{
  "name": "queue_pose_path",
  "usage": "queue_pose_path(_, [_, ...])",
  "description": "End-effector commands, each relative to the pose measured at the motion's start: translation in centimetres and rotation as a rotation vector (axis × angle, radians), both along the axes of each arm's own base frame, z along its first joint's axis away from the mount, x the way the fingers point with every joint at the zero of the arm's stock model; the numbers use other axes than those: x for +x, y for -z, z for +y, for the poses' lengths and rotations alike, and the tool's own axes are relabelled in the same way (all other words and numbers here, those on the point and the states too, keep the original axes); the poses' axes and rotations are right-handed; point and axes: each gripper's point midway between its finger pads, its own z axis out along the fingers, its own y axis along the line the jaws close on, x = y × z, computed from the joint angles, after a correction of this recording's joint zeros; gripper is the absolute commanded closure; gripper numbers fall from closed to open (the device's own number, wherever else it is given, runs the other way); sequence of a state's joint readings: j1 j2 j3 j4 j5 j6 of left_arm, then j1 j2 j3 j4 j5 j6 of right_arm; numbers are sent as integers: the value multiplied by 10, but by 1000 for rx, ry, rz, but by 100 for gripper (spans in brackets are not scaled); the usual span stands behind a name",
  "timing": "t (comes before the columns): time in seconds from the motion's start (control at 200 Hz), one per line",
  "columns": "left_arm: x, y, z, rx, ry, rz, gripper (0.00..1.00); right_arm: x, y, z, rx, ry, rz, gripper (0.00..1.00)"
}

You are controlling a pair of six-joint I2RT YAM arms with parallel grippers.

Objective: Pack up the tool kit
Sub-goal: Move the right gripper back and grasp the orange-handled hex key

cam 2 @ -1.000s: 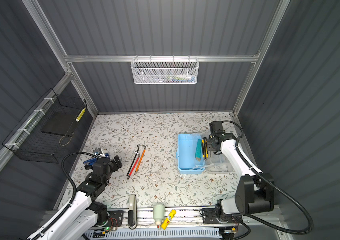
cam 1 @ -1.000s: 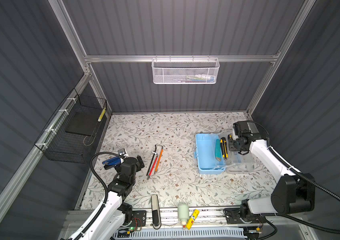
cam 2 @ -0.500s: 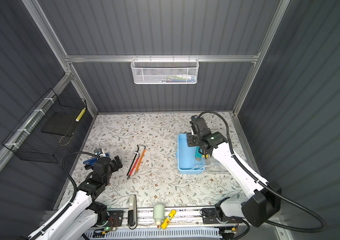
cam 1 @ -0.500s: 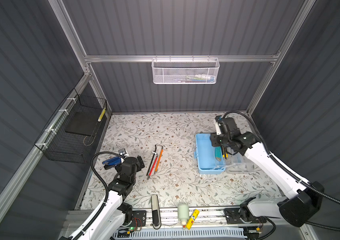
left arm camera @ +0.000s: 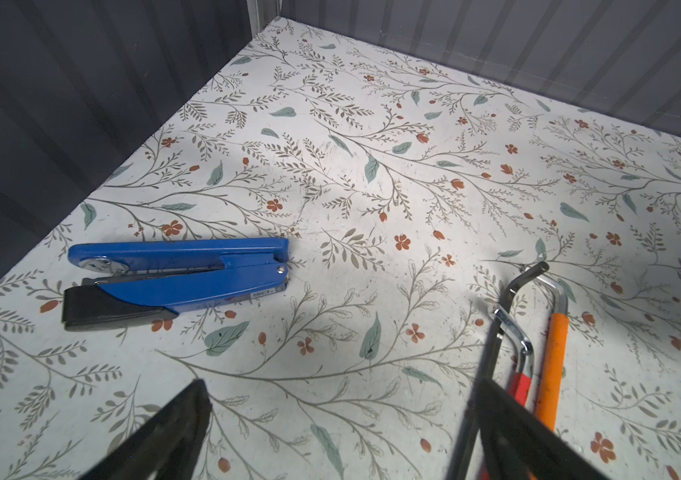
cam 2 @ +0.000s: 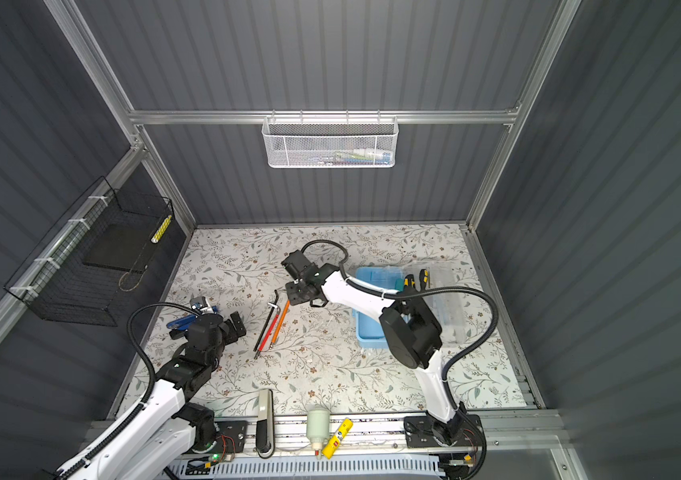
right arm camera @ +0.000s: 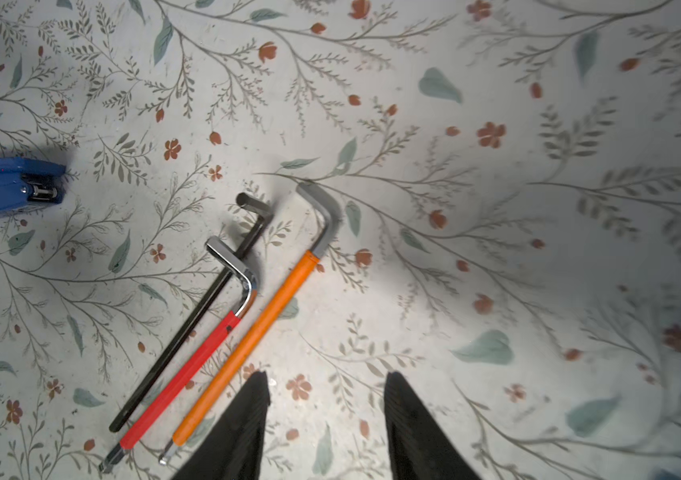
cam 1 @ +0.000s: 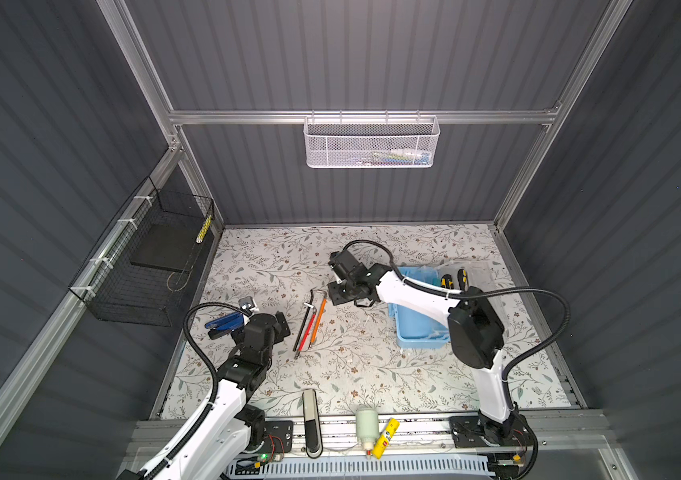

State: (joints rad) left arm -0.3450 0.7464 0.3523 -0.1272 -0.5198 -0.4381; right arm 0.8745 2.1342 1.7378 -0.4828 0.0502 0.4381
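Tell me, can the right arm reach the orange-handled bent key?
Probably yes. The right gripper hangs open right beside the orange hex key, which lies flat on the table with nothing covering it. A red key lies close alongside.

A: Where do the hex keys (cam 1: 309, 327) lie?
B: Side by side on the table (cam 1: 351, 370), left of the middle. The stapler (cam 1: 224, 325) lies further left, near the side wall.
A: And the tool kit (cam 1: 420, 332)?
B: On the table's right half, well apart from the keys. A mesh basket (cam 1: 371, 149) hangs on the back wall and a wire basket (cam 1: 135, 291) on the left wall.
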Motion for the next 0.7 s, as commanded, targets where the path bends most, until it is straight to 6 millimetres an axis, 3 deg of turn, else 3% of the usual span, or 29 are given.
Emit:
queue_pose_path(0.0, [1,-10,2,-1,-8,-35,1,-3,9,17,5,21,21,51])
queue_pose_path(0.16, [1,-11,1,-5,-1,-37,1,-3,30,32,-34,25,22,50])
queue_pose_path(0.34, [1,-11,1,-5,1,-37,1,0,58,35,-78,41,48,50])
queue_pose_path(0.696, [1,-11,1,-6,1,-40,1,0,78,28,-139,56,53,53])
